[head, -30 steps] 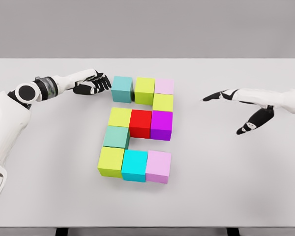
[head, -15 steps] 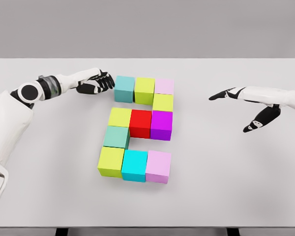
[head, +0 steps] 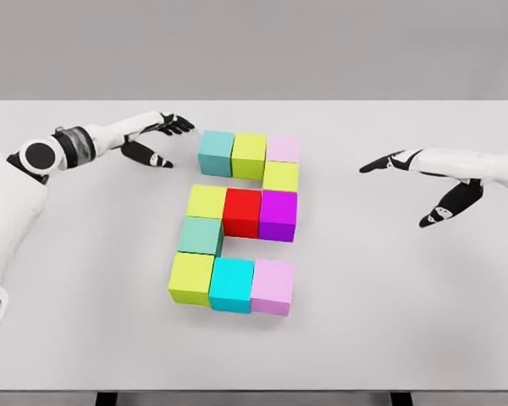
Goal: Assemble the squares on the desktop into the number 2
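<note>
Left hand [head: 157,139] fingers spread, empty, just beside teal cube [head: 215,152] at top-left of coloured cube figure on white table [head: 406,321]; likely clear of finished push. Right hand [head: 423,186] spread, empty, well apart. Figure reads as 2.

Two smooth white-shelled arms. On the left arm, a round black joint disc ringed in white, then a grey-and-black banded cuff. Left hand [head: 157,139] and right hand [head: 423,186]: white backs, black fingers [head: 179,125], small white marks near the fingertips.
</note>
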